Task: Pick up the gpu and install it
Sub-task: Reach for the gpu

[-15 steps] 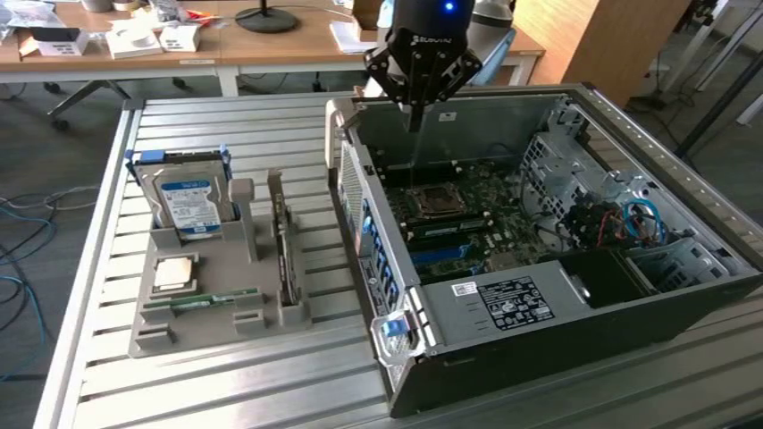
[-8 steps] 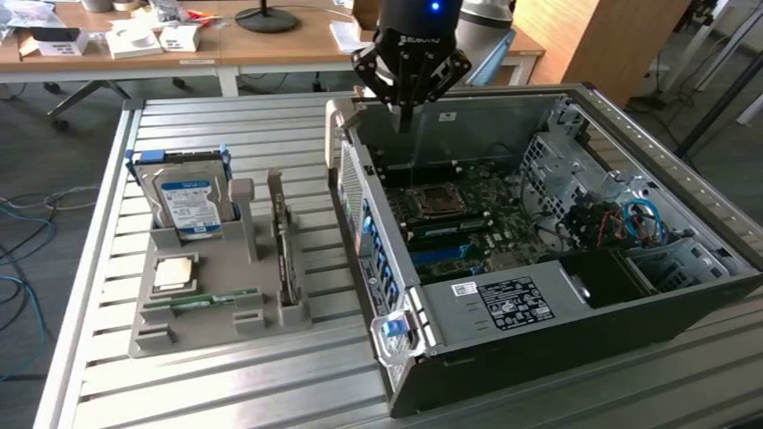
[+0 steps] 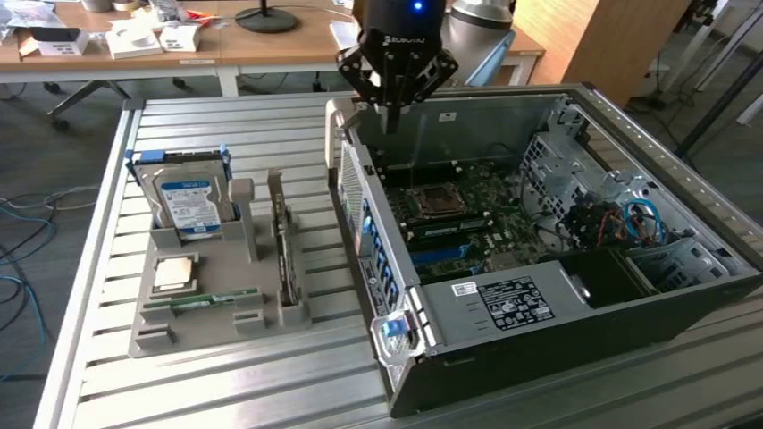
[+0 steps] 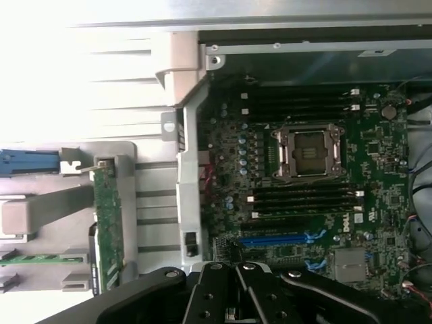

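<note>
gpu (image 3: 284,246) sits on edge in holder (image 3: 209,335), well apart from claw (image 3: 392,121); claw shut, empty. Lowering here could clip case wall (image 3: 356,192).

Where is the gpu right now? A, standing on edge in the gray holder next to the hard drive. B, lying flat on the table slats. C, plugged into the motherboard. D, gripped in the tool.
A: the gpu stands on edge in the gray holder, apart from the tool, which hangs shut and holding nothing over the open computer case.
</note>
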Robot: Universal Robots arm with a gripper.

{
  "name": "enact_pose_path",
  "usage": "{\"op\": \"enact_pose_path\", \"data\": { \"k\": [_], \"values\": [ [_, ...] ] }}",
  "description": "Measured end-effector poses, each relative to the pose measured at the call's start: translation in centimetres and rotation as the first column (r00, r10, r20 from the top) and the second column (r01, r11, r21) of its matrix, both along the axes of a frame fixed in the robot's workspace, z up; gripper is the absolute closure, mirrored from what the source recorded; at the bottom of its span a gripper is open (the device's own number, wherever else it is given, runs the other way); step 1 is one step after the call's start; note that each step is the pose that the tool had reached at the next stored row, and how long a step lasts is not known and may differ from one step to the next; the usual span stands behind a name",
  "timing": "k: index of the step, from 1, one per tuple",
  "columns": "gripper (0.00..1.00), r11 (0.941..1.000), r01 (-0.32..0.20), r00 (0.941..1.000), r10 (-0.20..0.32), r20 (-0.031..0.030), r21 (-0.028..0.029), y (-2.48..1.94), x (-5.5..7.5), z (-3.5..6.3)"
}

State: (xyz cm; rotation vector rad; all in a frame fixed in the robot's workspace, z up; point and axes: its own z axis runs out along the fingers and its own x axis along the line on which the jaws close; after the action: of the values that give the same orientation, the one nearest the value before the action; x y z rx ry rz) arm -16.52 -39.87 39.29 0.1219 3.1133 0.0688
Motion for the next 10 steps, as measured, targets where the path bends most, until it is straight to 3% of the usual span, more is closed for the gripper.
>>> {"op": "enact_pose_path", "data": {
  "k": [10],
  "values": [
    [0.89, 1.0000, 0.005, 1.0000, -0.005, 0.0000, 0.0001, 0.05, -2.6, -0.02]
  ]
}}
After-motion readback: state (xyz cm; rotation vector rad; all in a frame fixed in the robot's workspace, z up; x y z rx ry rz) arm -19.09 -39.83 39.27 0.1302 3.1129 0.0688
